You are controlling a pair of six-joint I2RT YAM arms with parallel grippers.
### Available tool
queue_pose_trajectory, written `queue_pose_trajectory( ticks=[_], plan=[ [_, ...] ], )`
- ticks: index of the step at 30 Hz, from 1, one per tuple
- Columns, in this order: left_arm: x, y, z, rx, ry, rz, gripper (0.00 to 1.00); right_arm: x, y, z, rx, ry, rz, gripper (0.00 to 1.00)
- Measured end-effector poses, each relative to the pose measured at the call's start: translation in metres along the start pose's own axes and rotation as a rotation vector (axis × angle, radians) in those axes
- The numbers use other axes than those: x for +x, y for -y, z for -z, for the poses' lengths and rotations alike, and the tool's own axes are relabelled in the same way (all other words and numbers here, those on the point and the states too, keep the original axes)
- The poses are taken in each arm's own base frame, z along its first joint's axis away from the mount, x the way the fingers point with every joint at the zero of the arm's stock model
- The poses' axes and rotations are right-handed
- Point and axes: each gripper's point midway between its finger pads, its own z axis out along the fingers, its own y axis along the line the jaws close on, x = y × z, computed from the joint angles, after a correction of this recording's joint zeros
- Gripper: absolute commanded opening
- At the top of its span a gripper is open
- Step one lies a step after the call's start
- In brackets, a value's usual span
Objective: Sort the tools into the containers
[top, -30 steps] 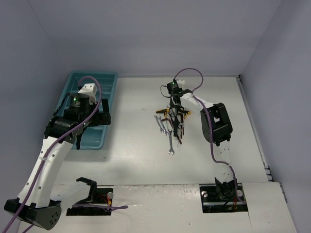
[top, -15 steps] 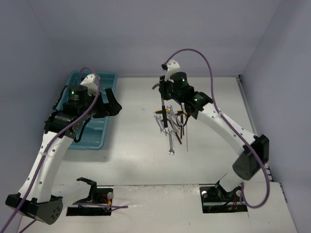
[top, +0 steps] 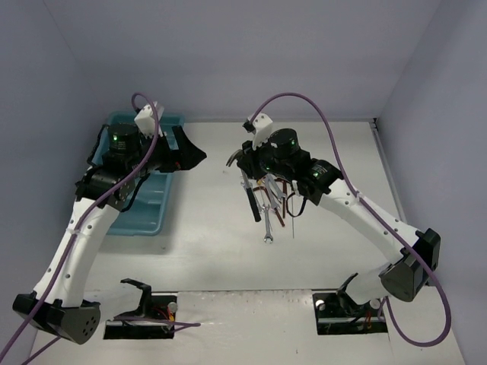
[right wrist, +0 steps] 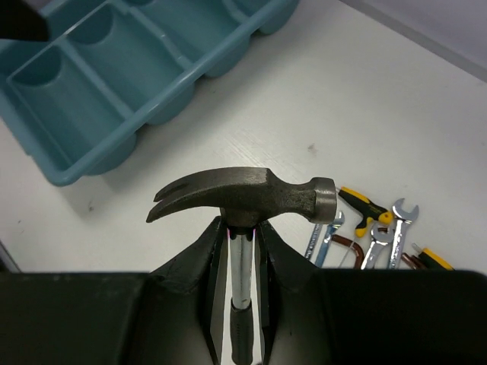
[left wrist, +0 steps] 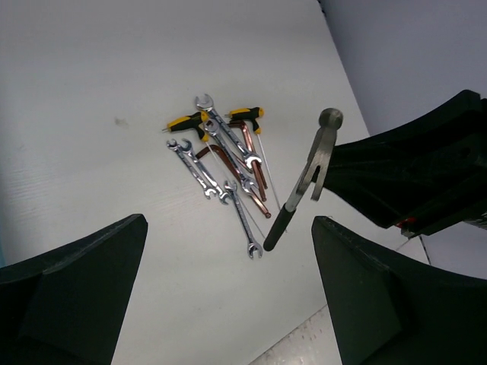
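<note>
My right gripper [right wrist: 242,245] is shut on the silver shaft of the black-handled hammer [right wrist: 243,194], just below its head. The hammer [top: 253,202] hangs in the air, handle down, left of the tool pile [top: 274,199]. The pile [left wrist: 222,158] holds silver wrenches, yellow-and-black screwdrivers and thin reddish-brown tools on the white table. The teal tray [top: 146,199] with its compartments [right wrist: 114,53] lies at the left. My left gripper [top: 190,157] stands open and empty past the tray's right edge, pointing at the hammer [left wrist: 302,185].
One silver wrench [top: 268,228] sticks out at the near end of the pile. Grey walls close in the table at the back and both sides. The arm bases [top: 350,304] sit at the near edge.
The right arm has lifted the hammer out of the pile and carried it left. The left gripper has swung right, off the tray, toward the hammer.
</note>
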Motion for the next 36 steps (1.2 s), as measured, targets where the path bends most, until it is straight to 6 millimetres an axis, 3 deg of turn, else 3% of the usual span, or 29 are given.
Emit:
queue_pose_trajectory(
  ticks=[3, 12, 19, 30, 36],
  plan=[
    [-0.003, 0.01, -0.007, 0.051, -0.014, -0.005, 0.86, -0.003, -0.013, 0.006, -0.057, 0.009, 0.013, 0.0],
    [0.008, 0.044, -0.028, 0.176, -0.076, 0.011, 0.65, -0.007, -0.036, 0.015, -0.159, 0.021, 0.036, 0.0],
    [0.011, 0.069, -0.034, 0.253, -0.073, 0.015, 0.63, -0.003, -0.04, 0.015, -0.175, 0.012, 0.041, 0.0],
    [0.033, 0.057, -0.063, 0.22, -0.14, 0.034, 0.58, 0.001, -0.043, 0.011, -0.18, -0.001, 0.042, 0.0],
    [0.041, 0.057, -0.07, 0.214, -0.161, 0.031, 0.47, 0.005, -0.044, 0.007, -0.184, -0.015, 0.042, 0.0]
  ],
)
